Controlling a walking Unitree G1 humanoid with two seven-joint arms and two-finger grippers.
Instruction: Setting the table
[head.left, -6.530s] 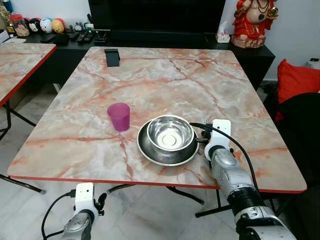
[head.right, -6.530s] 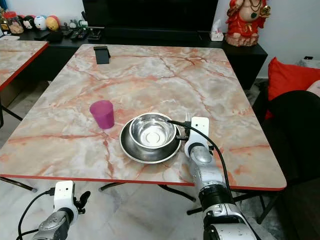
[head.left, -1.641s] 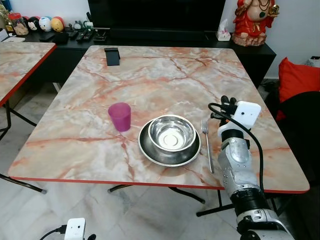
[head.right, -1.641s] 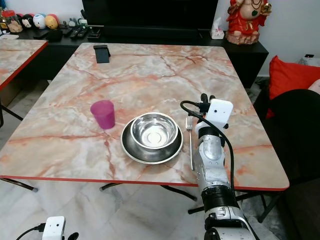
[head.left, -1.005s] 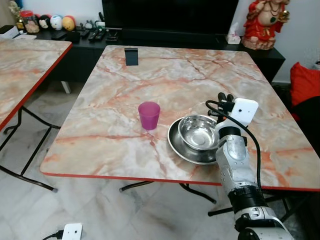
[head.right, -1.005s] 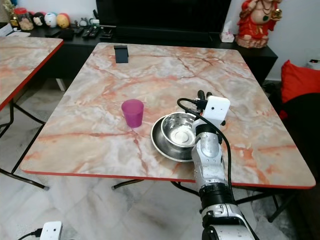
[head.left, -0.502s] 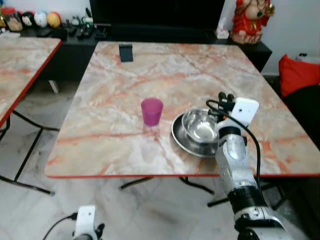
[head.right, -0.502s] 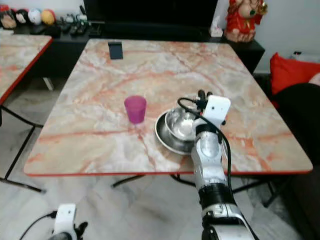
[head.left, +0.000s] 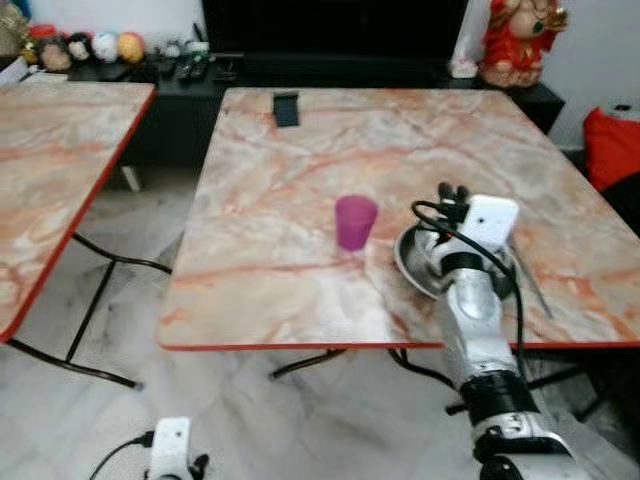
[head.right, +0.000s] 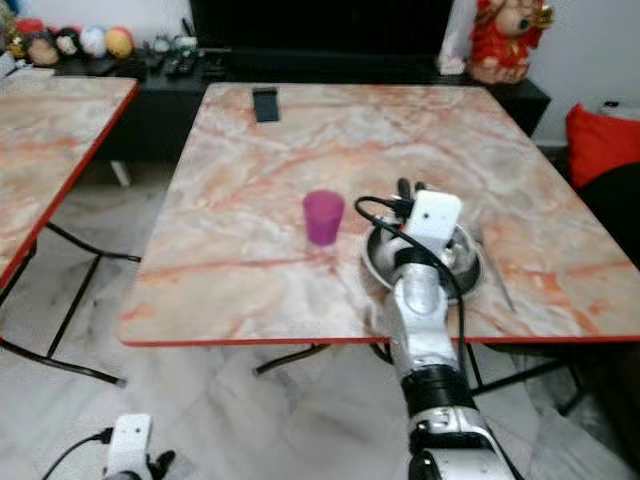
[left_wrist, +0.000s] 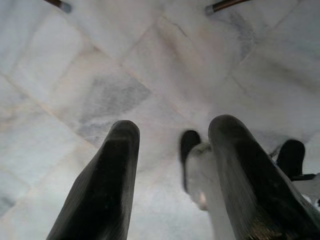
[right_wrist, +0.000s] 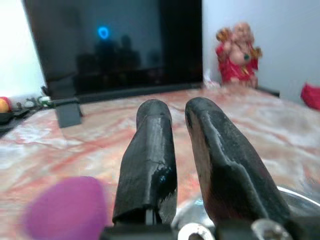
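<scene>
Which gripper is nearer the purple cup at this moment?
The right. The right gripper is raised over the table beside the steel bowl, just to the right of the purple cup. The left gripper hangs low over the floor tiles, below table height.

I am finding no writing, label, brand, number or sign that can be read in any of these views.
</scene>
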